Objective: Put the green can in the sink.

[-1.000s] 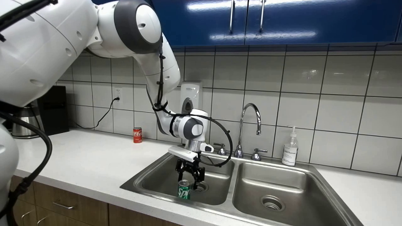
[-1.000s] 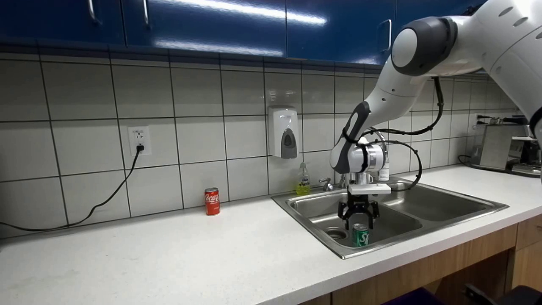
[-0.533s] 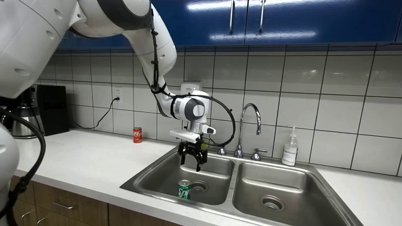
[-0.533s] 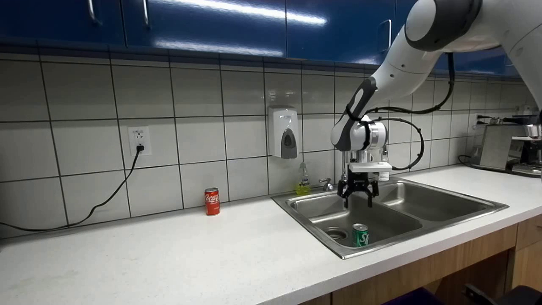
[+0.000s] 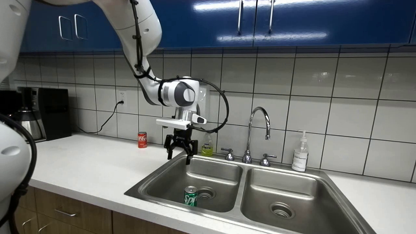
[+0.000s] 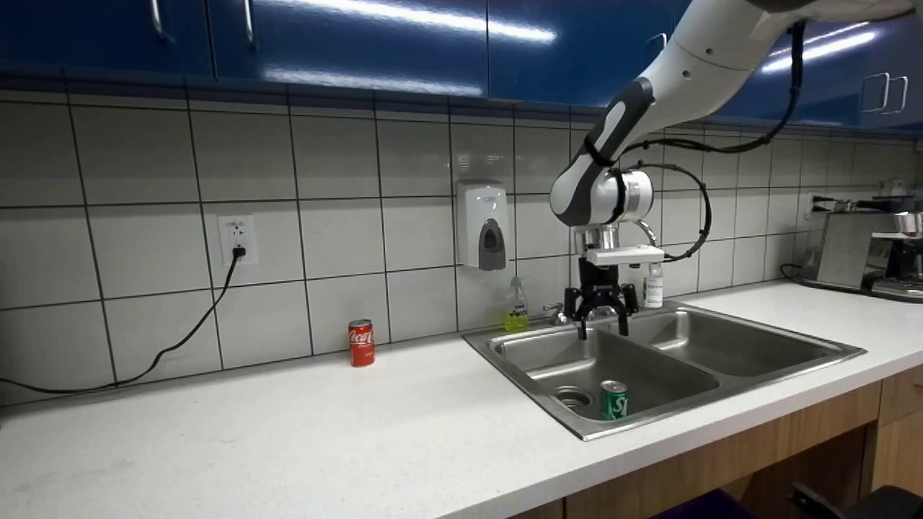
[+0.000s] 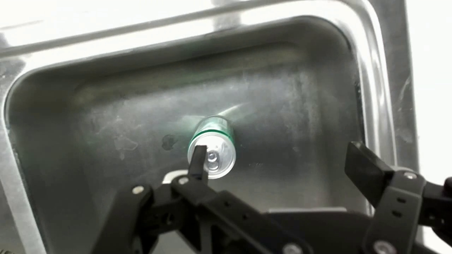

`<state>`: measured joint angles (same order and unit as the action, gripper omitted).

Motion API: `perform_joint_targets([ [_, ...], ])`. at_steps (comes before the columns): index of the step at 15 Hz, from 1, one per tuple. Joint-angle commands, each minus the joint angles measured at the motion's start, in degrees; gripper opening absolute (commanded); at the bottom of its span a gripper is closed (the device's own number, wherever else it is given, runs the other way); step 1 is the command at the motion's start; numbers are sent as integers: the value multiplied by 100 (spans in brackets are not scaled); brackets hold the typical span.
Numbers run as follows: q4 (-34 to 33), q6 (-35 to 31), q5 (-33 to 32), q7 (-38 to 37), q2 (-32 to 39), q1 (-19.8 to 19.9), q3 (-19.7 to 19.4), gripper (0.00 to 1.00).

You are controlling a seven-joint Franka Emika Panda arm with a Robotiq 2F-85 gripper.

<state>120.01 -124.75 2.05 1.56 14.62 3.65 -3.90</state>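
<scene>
The green can (image 5: 190, 197) stands upright in the left basin of the steel sink (image 5: 243, 190), close to its front wall and beside the drain. The can (image 6: 614, 401) and sink (image 6: 530, 387) also show in an exterior view. My gripper (image 5: 179, 159) is open and empty, well above the basin towards its back left, apart from the can. It shows open in an exterior view too (image 6: 603, 334). In the wrist view the open fingers (image 7: 277, 151) are wide apart; one finger overlaps the silver top of the can (image 7: 222, 153) far below, inside the sink's rim (image 7: 376, 88).
A red can (image 5: 142, 140) stands on the counter left of the sink near the wall. A yellow-green soap bottle (image 5: 207, 148), the faucet (image 5: 247, 158) and a pump bottle (image 5: 299, 157) stand behind the basins. A wall dispenser (image 6: 482, 225) and blue cabinets (image 6: 360, 43) are above.
My open gripper has risen from around the can's top to well above the sink and shifted back and left. The green can has stayed standing in the left basin.
</scene>
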Motion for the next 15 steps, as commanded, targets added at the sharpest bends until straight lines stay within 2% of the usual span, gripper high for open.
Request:
perform_joint_targets([
  [1,795,305,-91,-9,-1000,-174,154,100],
  [8,1939,612,-91,-128,-2529,-404,309,100],
  [9,1518,476,1,-7,-1947,-382,279,100],
  [11,1629,478,3,-7,-2108,-385,281,100],
  [15,1603,460,2,-7,-1975,-384,280,100],
])
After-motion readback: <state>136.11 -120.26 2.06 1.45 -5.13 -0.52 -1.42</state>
